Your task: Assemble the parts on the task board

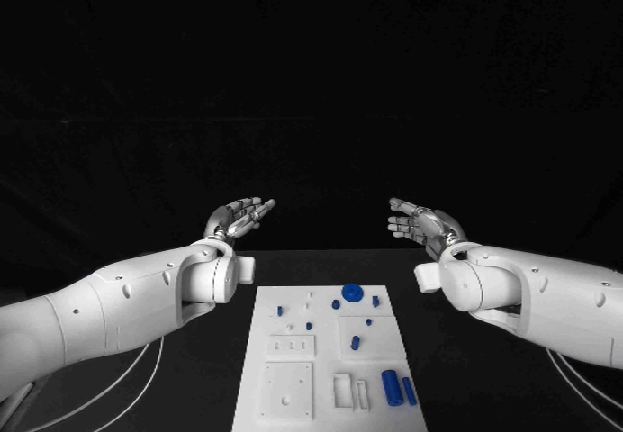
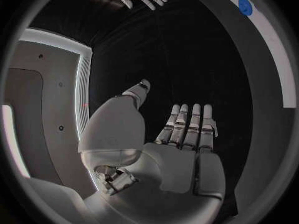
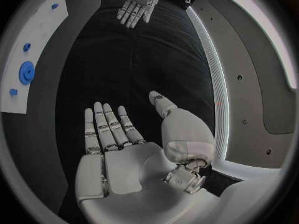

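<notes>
The white task board [image 1: 293, 315] lies in the middle of the black table, with small blue parts on it. A round blue disc [image 1: 352, 290] stands near the board's far edge; two blue cylinders [image 1: 392, 387] lie at its near right corner. My left hand [image 1: 239, 217] is raised above the table beyond the board's far left corner, fingers apart, palm empty. My right hand [image 1: 418, 220] is raised opposite it on the right, also spread and empty. The left wrist view shows the left hand [image 2: 181, 144] flat with straight fingers; the right wrist view shows the right hand [image 3: 118, 144] the same way.
Small blue pegs [image 1: 335, 304] are scattered over the board's far half, and white recessed blocks [image 1: 287, 389] sit on its near half. Bare black table [image 1: 208, 387] lies on both sides of the board. The board's edge with the blue disc [image 3: 26, 72] shows in the right wrist view.
</notes>
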Tool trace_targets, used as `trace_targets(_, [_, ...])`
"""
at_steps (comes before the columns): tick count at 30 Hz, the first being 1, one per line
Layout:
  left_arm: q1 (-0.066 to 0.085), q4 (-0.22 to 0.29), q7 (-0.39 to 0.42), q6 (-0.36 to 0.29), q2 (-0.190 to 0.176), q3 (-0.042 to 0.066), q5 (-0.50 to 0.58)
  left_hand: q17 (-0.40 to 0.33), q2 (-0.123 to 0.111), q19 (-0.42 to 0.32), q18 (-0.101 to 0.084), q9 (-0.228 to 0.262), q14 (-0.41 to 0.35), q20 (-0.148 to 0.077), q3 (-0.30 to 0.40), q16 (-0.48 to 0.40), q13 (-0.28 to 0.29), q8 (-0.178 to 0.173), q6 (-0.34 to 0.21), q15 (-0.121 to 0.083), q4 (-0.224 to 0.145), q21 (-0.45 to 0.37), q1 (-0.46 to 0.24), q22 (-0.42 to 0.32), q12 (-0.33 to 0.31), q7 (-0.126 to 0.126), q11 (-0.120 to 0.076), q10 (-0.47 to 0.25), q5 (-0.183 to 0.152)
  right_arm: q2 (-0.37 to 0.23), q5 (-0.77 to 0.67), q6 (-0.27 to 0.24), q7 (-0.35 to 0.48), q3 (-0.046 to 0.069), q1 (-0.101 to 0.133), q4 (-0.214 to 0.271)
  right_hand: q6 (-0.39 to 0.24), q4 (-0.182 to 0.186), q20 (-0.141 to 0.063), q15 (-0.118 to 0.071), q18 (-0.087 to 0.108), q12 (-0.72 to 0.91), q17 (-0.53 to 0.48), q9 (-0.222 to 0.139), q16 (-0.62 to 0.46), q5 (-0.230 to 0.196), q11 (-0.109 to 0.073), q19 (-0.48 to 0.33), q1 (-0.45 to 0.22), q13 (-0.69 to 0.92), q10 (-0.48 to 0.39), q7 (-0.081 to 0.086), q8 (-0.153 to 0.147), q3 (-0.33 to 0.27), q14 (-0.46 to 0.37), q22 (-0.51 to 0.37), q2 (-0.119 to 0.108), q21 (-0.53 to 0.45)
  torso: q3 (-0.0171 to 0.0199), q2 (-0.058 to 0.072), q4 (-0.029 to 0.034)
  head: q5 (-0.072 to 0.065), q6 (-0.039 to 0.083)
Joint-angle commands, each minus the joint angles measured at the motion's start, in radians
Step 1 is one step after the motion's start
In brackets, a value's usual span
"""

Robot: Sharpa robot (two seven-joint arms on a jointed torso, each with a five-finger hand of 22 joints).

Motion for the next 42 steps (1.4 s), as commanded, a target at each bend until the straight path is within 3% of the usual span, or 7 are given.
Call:
trace_targets(1, [0.015, -0.032, -0.069, 0.116, 0.014, -0.008, 0.012, 0.008, -0.002, 0.012, -0.015, 0.01, 0.011, 0.002, 0.009, 0.008, 0.002, 0.008, 0.011, 0.001, 0.001, 0.009, 0.028, 0.036, 0.004, 0.002, 0.003, 0.016, 0.007, 0.0, -0.018, 0.192, -0.127, -0.013, 0.022, -0.023, 0.021, -0.035, 0.011, 0.009, 0.025, 0.006, 0.011, 0.01, 0.015, 0.006, 0.008, 0.009, 0.052, 0.003, 0.026, 0.088, 0.018, 0.011, 0.022, 0.037, -0.002, 0.017, 0.0001, 0.0, -0.0001, 0.0, 0.0])
trace_targets(14, [0.027, -0.027, -0.064, 0.135, -0.016, -0.015, -0.001, 0.013, 0.0, 0.028, -0.015, 0.013, 0.029, -0.001, -0.002, 0.017, 0.007, 0.017, 0.029, 0.006, -0.001, 0.022, 0.054, 0.035, 0.012, 0.018, 0.013, 0.048, 0.007, 0.043, -0.395, 0.157, -0.145, -0.035, 0.052, -0.137, 0.155, -0.168, 0.008, 0.012, 0.077, 0.055, 0.037, 0.029, 0.087, -0.007, 0.01, 0.147, 0.253, 0.021, 0.158, 0.082, 0.089, 0.117, 0.149, 0.025, -0.068, 0.072, 0.0009, -0.003, -0.0022, 0.016, -0.012])
trace_targets(23, [0.028, 0.03, -0.07, 0.167, -0.064, -0.015, -0.063, 0.057, 0.064, 0.305, 0.061, 0.018, 0.337, -0.065, -0.02, 0.151, 0.046, 0.09, 0.236, 0.023, -0.112, 0.14, 0.175, 0.029, 0.116, 0.096, 0.082, 0.31, 0.097, 0.074, -0.813, 0.118, -0.143, -0.034, 0.046, -0.175, 0.338, -0.169, 0.001, -0.096, 0.17, 0.11, 0.101, 0.025, 0.212, -0.02, -0.061, 0.42, 0.342, 0.041, 0.371, 0.047, 0.139, 0.237, 0.421, 0.008, -0.129, 0.144, 0.0016, 0.007, -0.0033, 0.015, -0.013])
trace_targets(27, [0.032, 0.088, -0.076, 0.199, -0.097, -0.014, -0.115, 0.077, 0.089, 0.424, 0.086, 0.002, 0.487, -0.098, 0.005, 0.212, 0.065, 0.104, 0.324, -0.028, -0.177, 0.203, 0.19, 0.033, 0.175, 0.089, 0.052, 0.461, 0.097, 0.085, -1.006, 0.127, -0.143, -0.034, 0.046, -0.181, 0.409, -0.17, -0.071, -0.198, 0.183, 0.118, 0.203, 0.026, 0.342, -0.029, -0.101, 0.667, 0.364, 0.053, 0.456, 0.026, 0.148, 0.265, 0.657, 0.033, -0.152, 0.267, 0.0025, 0.02, -0.0009, 0.013, -0.012])
trace_targets(31, [0.038, 0.138, -0.071, 0.231, -0.124, -0.014, -0.122, 0.083, 0.103, 0.467, 0.072, -0.037, 0.545, -0.134, 0.044, 0.225, 0.057, 0.075, 0.359, -0.055, -0.282, 0.25, 0.135, 0.029, 0.166, 0.085, 0.038, 0.509, 0.093, 0.088, -1.177, 0.152, -0.157, -0.033, 0.046, -0.174, 0.435, -0.175, -0.149, -0.23, 0.183, 0.108, 0.319, 0.022, 0.49, -0.029, -0.132, 0.834, 0.378, 0.06, 0.49, 0.017, 0.141, 0.238, 0.801, 0.04, -0.17, 0.383, 0.0026, 0.039, 0.0068, 0.007, -0.008])
trace_targets(36, [0.046, 0.204, -0.064, 0.329, -0.168, -0.013, -0.121, 0.085, 0.1, 0.467, 0.061, -0.057, 0.553, -0.143, 0.088, 0.22, 0.044, 0.058, 0.361, -0.057, -0.35, 0.262, 0.071, 0.028, 0.14, 0.089, 0.046, 0.505, 0.085, 0.103, -1.349, 0.21, -0.212, -0.033, 0.041, -0.17, 0.463, -0.167, -0.22, -0.239, 0.183, 0.078, 0.501, 0.012, 0.727, -0.037, -0.141, 0.912, 0.39, 0.064, 0.519, 0.01, 0.121, 0.204, 0.819, 0.038, -0.181, 0.563, 0.0015, 0.066, 0.0203, -0.001, 0.003])
trace_targets(42, [0.057, 0.257, -0.064, 0.352, -0.199, -0.012, -0.123, 0.087, 0.093, 0.465, 0.059, -0.065, 0.553, -0.144, 0.101, 0.219, 0.041, 0.05, 0.354, -0.057, -0.367, 0.268, 0.035, 0.028, 0.131, 0.094, 0.047, 0.509, 0.076, 0.122, -1.485, 0.206, -0.25, -0.033, 0.025, -0.174, 0.445, -0.171, -0.231, -0.228, 0.183, 0.044, 0.534, 0.006, 0.783, -0.043, -0.128, 0.902, 0.386, 0.058, 0.502, 0.005, 0.099, 0.199, 0.806, 0.041, -0.197, 0.624, -0.0039, 0.096, 0.0386, -0.012, 0.014])
